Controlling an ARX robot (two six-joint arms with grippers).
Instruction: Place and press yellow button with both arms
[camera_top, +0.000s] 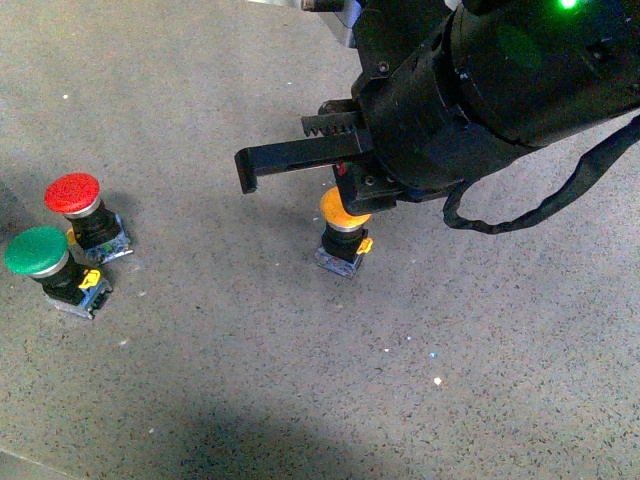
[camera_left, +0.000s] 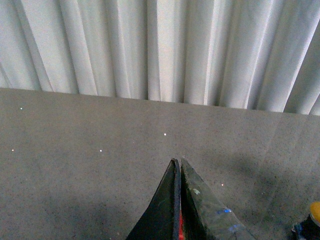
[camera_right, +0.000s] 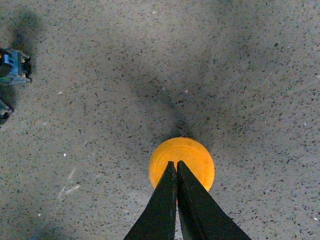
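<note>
- Logged yellow button (camera_top: 345, 215) standing upright on bare grey desk (camera_top: 300, 390), mid-scene, well apart from red button (camera_top: 72, 193) and green button (camera_top: 37, 251) off to the left.
- Judged placement done on that footing: upright, cap up, with no grip on the body.
- Found right claw (camera_right: 173, 164) with fingers pressed together, nothing between them, tips over the middle of the orange-yellow cap; in front view, set directly above the cap under the bulky right arm (camera_top: 500, 90).
- Cannot tell contact or any depression of the cap; judged press either just starting or about to.
- Found left claw (camera_left: 177, 162) likewise closed and empty, aimed across the desk towards white curtain (camera_left: 160, 50), with the button only at the frame corner, near but apart.
- Left to do, by judgement: complete the press; bring left claw in for its share.
</note>
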